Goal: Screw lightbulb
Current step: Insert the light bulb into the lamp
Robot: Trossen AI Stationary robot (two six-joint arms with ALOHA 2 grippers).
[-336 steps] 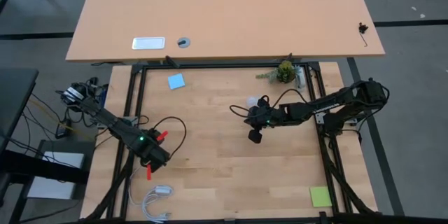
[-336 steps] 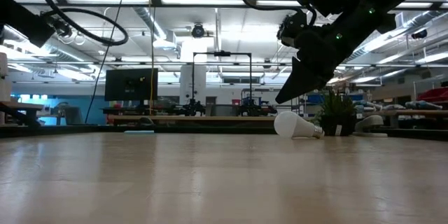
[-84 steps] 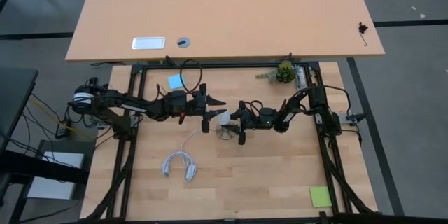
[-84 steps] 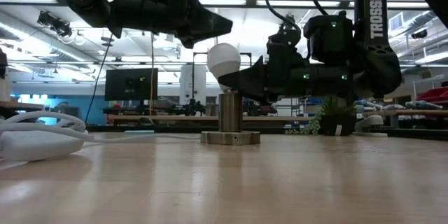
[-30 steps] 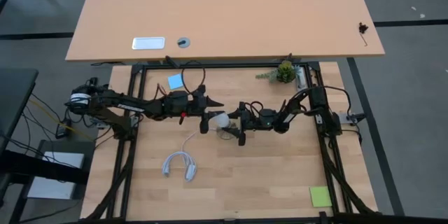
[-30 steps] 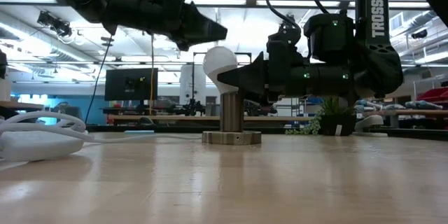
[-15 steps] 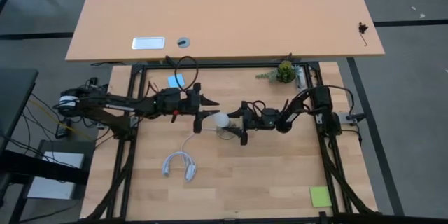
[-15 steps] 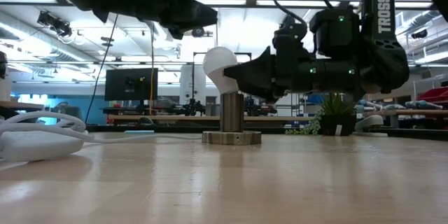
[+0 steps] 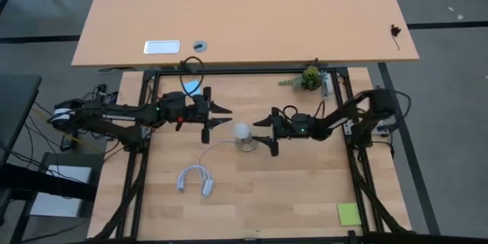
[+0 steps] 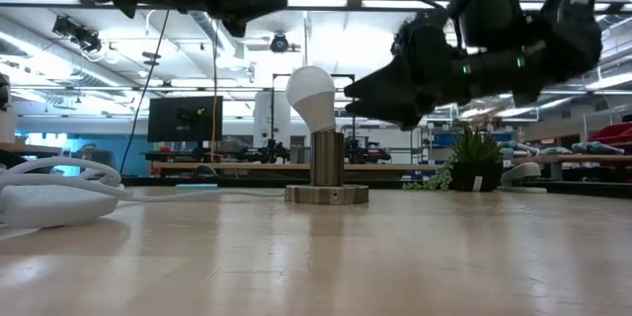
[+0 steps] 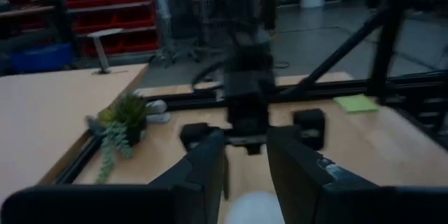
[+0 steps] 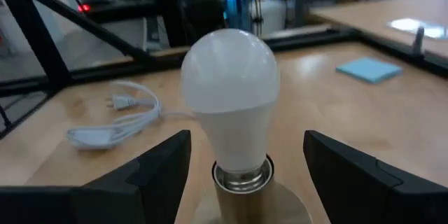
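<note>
With the bulb (image 10: 310,93) standing upright in the socket (image 10: 326,172) near the middle of the table (image 9: 305,191), the screwing looks done or nearly so; I can't tell how tight it sits. The right gripper (image 12: 245,155) hangs just beside it, jaws open, empty. The left gripper (image 9: 221,117) is near on the other side, jaws parted, holding nothing. The socket's cord (image 9: 194,179) lies coiled on pale wood. Behind, a plant (image 10: 477,156), benches and ceiling lights fill the workshop.

A potted plant (image 9: 310,78) and blue note (image 9: 191,88) sit apart.
</note>
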